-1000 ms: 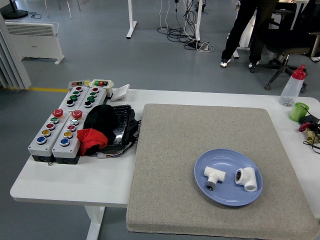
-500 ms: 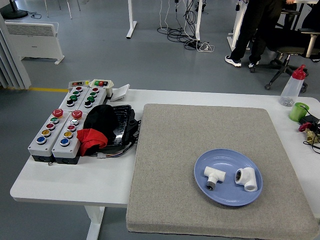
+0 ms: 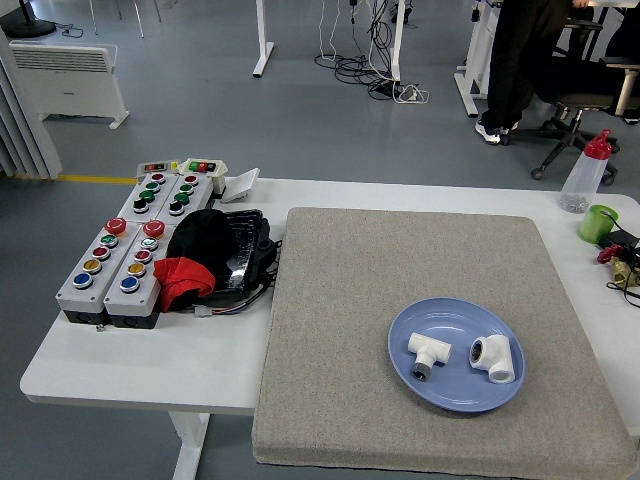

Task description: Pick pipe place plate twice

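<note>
We see no readable writing anywhere: the button boxes [image 3: 118, 258] at the left carry coloured buttons in red, green, yellow, blue and black, but any labels on them are too small for us to make out, and the clear bottle with a red cap [image 3: 586, 172] at the far right shows no legible print. Neither of the robot's hands appears in the head view, so we cannot tell whether they are released, clenched or grasping anything. Both pipe fittings lie inside the blue plate [image 3: 440, 385]: a white tee fitting [image 3: 428, 352] sits left of centre, and a white elbow fitting [image 3: 494, 357] sits just beside it on the right, the two apart by a small gap. The plate rests on the grey mat [image 3: 400, 300], toward the mat's near right part, well inside its edges. The mat covers most of the white table [image 3: 140, 365], its near edge overhanging the table's front edge. Much of the mat's surface to the left of and beyond the plate lies bare. Between the button boxes and the mat's left edge we see a black and red bundle [image 3: 210, 258] touching the boxes. A green cup [image 3: 597, 223] stands near the table's right edge, close to the bottle. Beyond the table a person's legs [image 3: 512, 60] stand beside an office chair [image 3: 585, 95].
</note>
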